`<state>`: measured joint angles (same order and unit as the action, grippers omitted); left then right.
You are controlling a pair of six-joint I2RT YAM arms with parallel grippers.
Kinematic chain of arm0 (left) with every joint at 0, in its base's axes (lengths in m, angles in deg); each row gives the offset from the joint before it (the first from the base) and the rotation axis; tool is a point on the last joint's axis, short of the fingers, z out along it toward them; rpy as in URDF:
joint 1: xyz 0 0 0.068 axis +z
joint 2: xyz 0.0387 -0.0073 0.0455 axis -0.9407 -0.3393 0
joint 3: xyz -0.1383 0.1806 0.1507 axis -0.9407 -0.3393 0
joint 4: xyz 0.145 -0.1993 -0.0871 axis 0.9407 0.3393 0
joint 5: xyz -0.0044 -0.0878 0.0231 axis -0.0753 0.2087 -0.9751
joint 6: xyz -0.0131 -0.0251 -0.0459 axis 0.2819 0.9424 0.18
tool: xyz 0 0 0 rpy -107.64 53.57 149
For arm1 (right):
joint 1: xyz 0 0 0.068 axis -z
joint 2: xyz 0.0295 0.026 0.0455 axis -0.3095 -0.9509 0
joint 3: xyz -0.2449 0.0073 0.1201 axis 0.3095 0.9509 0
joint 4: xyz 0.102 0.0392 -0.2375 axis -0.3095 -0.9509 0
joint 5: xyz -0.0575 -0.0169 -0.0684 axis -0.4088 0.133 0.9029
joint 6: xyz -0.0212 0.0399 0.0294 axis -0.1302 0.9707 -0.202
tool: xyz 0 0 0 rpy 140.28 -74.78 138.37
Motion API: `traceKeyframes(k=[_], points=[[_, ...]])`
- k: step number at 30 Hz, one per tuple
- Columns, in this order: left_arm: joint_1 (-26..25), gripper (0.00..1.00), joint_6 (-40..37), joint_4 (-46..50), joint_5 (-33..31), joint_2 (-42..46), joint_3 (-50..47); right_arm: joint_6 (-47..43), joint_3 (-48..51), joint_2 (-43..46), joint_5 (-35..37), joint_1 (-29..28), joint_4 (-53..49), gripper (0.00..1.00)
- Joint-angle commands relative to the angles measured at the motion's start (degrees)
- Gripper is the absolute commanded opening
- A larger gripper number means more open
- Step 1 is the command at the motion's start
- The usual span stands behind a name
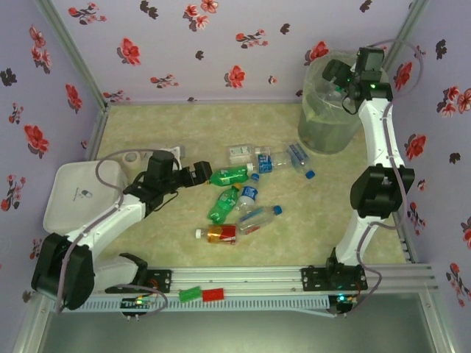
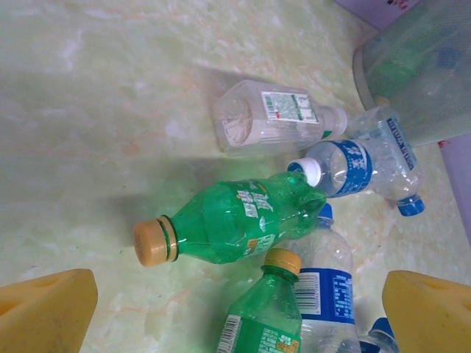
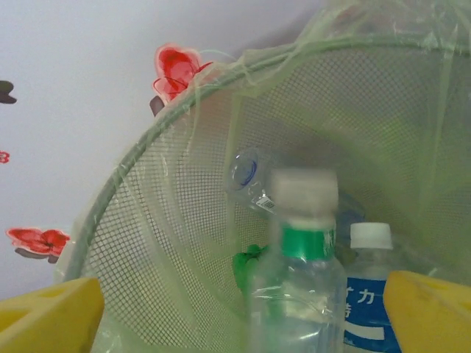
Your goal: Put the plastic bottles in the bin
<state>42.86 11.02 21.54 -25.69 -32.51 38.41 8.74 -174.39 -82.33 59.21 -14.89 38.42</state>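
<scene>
The left arm (image 1: pixel 110 220) is reaching over the counter (image 1: pixel 147 132) toward the loose pile of bottles. Its jaws are standing wide apart and gripping nothing, with the yellow fingers (image 2: pixel 45 312) showing at the two lower corners of the wrist view. The green bottle (image 2: pixel 232 220) with the yellow cap is lying on its side just ahead of those fingers and roughly centred between them. Its long axis is running across the view, cap to the left and base to the right, so it is lying nearly along the line on which the jaws close rather than across it. By my reading the wrist is going to need a turn before descending, or the fingers will be meeting cap and base instead of the body. A second green bottle (image 2: pixel 261 320) is lying nearer the fingers with its cap touching the first and its length running across the closing line, so it may be the easier catch. A blue-labelled bottle (image 2: pixel 327 294) is crowding in just beside both. The right arm (image 1: pixel 383 140) is hanging over the bin (image 1: pixel 324 129) at the far right corner, well apart from the pile, so the left arm is clearly nearer. The right jaws are likewise standing wide apart, with a blurred clear bottle (image 3: pixel 298 287) between them and neither finger touching it.
</scene>
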Motion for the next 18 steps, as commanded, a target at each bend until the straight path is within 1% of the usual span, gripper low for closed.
traceKeyframes(k=[1, 3, 8, 12, 15, 18], points=[[0.3, 1.0, -1.8, 1.8, -0.6, 2.2, -1.1, 1.0, -3.1, 3.5, -0.6, 0.3, -0.1, 1.0], [0.4, 1.0, -1.8, 1.7, -0.6, 2.4, -1.3, 1.7, -1.3, 6.0, -1.7, -0.3, 1.3, 1.0], [0.4, 1.0, -2.1, 1.3, -0.5, 1.9, -1.2, 1.4, 7.3, 14.0, -1.8, -3.6, 5.1, 1.0], [0.2, 1.0, -9.2, 5.9, 2.9, 0.2, 3.2, 0.5, 15.8, 20.9, -0.9, -7.9, 6.6, 1.0], [-0.2, 1.0, -14.9, 10.6, 3.3, -1.4, 7.3, 0.4, 22.9, 25.7, 0.2, -11.4, 7.3, 1.0], [-0.3, 1.0, -18.9, 13.4, 3.0, -3.9, 11.1, 0.7, 29.2, 29.6, 0.0, -14.5, 6.7, 1.0]])
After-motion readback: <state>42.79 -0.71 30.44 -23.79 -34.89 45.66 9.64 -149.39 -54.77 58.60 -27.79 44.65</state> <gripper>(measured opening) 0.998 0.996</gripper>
